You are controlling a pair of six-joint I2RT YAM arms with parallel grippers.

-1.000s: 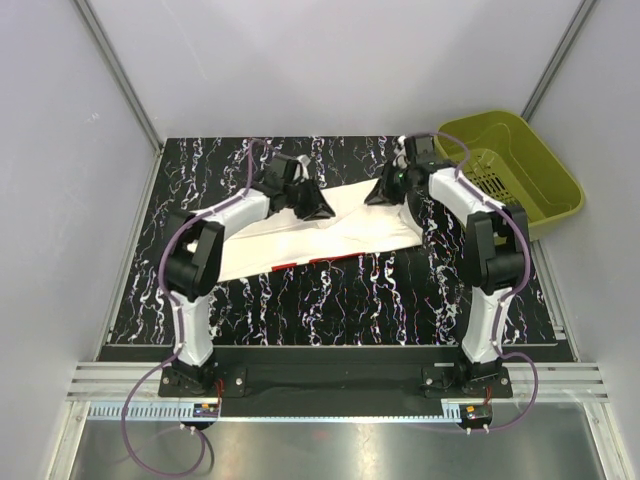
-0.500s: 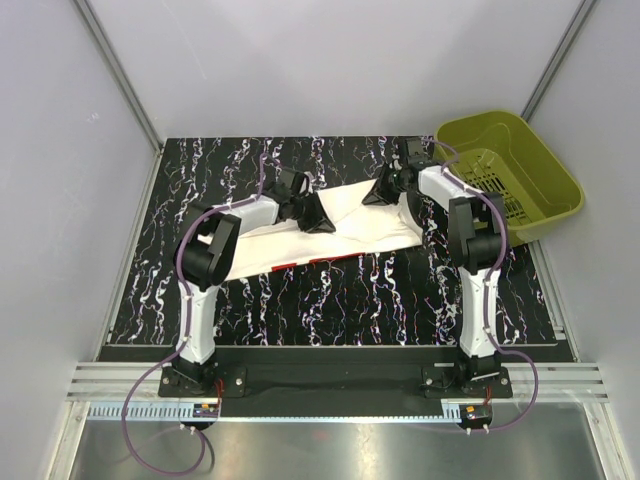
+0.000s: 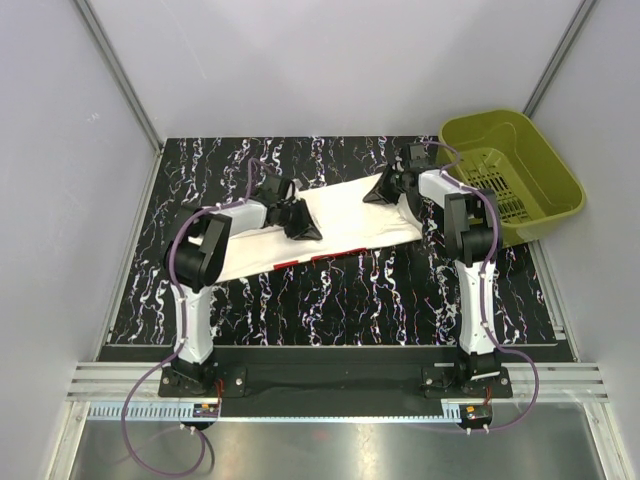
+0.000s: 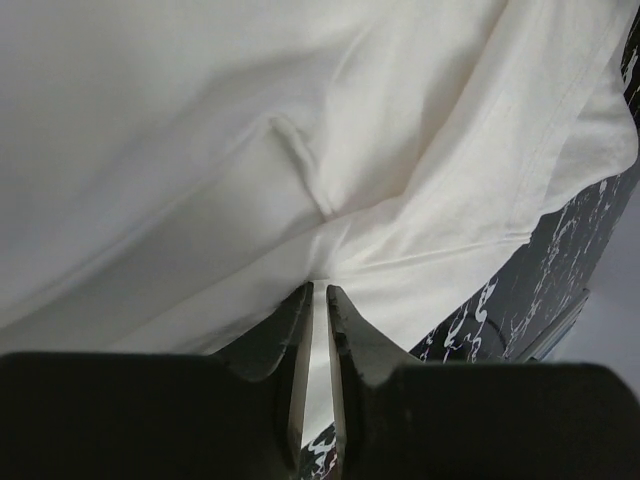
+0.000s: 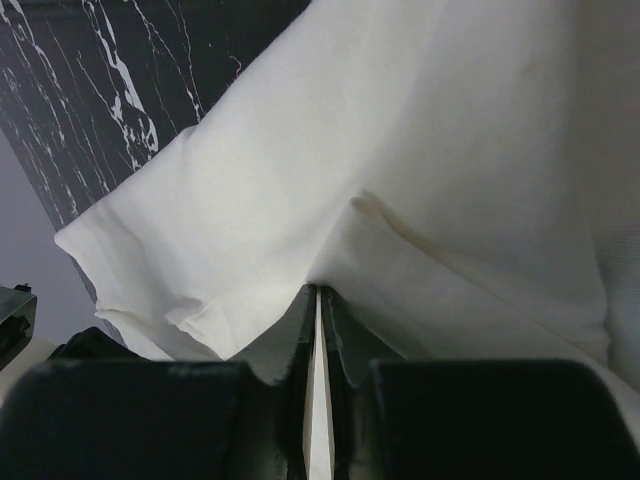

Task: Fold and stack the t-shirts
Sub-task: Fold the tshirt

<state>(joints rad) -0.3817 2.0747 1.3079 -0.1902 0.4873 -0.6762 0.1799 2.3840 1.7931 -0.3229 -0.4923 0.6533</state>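
One off-white t-shirt (image 3: 350, 215) lies stretched in a slanted band across the far half of the black marbled table (image 3: 350, 300), with a thin red strip (image 3: 300, 262) showing along its near edge. My left gripper (image 3: 300, 222) is shut on a pinch of the cloth near the band's middle. In the left wrist view the t-shirt (image 4: 300, 120) bunches into the left gripper (image 4: 320, 290). My right gripper (image 3: 385, 190) is shut on the shirt's right part, well inside its edges. In the right wrist view the t-shirt (image 5: 450, 150) gathers into the right gripper (image 5: 318, 290).
A yellow-green plastic basket (image 3: 550, 175) stands off the table's far right corner, close behind the right arm. Grey walls enclose the table at the back and sides. Both arm bases sit on the rail at the near edge.
Both grippers have closed further onto the cloth. The left gripper has drawn slightly left and nearer, and the loose fold in the shirt's middle has pulled flatter.
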